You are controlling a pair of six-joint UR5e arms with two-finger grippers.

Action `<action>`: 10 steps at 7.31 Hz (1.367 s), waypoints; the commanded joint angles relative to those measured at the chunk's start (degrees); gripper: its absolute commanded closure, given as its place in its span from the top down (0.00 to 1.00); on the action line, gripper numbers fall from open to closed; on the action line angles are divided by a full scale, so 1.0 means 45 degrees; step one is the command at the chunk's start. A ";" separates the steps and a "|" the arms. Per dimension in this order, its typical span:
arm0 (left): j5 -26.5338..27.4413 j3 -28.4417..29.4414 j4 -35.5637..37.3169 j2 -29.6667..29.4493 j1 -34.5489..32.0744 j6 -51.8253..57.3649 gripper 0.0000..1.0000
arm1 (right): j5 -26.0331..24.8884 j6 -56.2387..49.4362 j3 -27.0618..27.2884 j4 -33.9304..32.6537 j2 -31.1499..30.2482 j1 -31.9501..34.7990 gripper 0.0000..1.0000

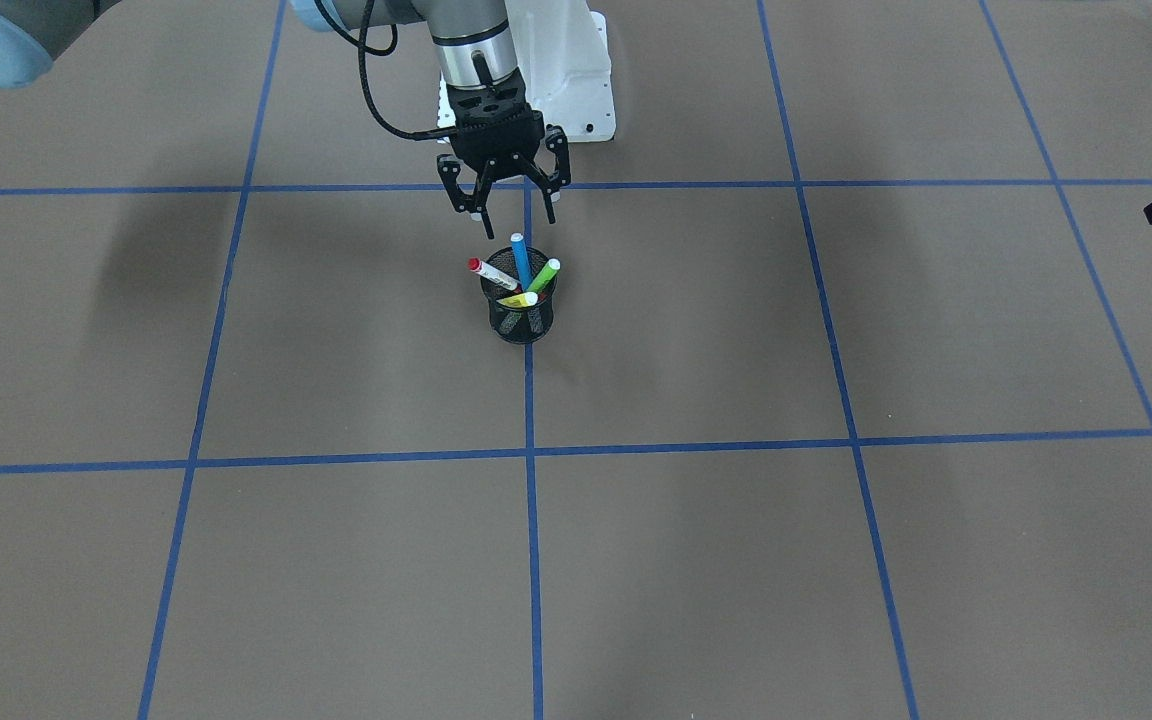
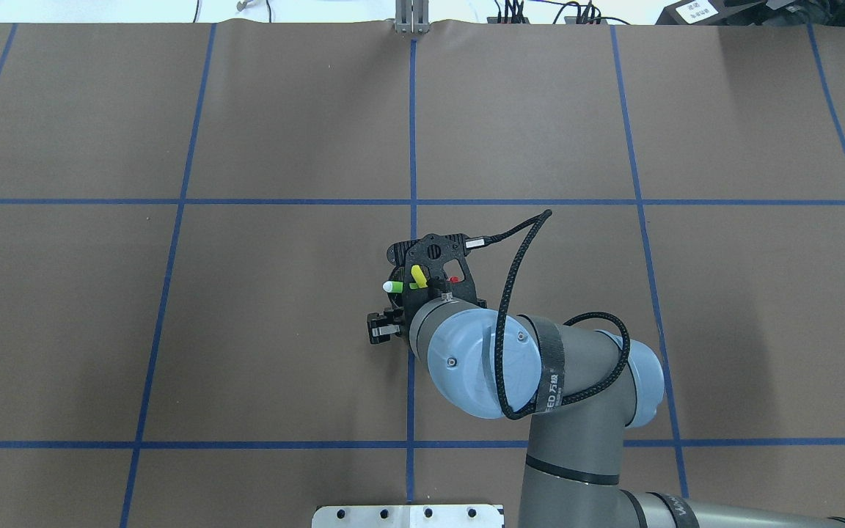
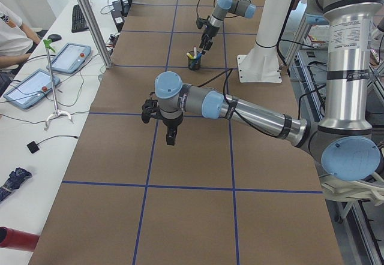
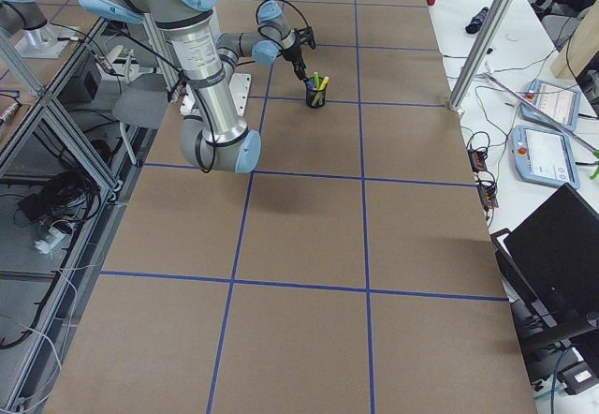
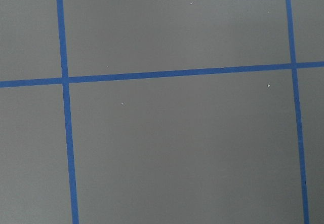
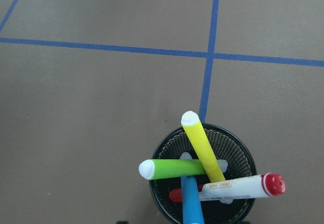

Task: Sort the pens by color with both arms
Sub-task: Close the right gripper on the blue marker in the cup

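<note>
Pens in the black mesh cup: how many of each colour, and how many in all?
Blue pen: 1
Green pen: 1
Yellow pen: 1
White pen with red cap: 1
Total: 4, all in the mesh cup.

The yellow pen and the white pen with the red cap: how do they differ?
The yellow pen is yellow all along with a pale rounded end; the white pen has printed markings and a red cap. In the right wrist view the yellow pen leans toward the top, the white pen to the right, its cap past the rim. Both stand slanted in the black mesh cup.
</note>
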 commanded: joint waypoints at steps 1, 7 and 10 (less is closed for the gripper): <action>0.0035 0.0009 0.0000 0.0001 0.0000 0.0015 1.00 | -0.0198 -0.0070 -0.0158 0.0019 0.0025 -0.0018 0.70; 0.0035 0.0009 0.0000 -0.0018 0.0000 0.0015 1.00 | -0.0179 -0.0070 -0.0413 0.0098 -0.0033 -0.0096 0.34; 0.0035 0.0029 0.0000 -0.0019 0.0000 0.0034 1.00 | -0.0179 -0.0070 -0.0413 0.0117 -0.0034 -0.0096 0.00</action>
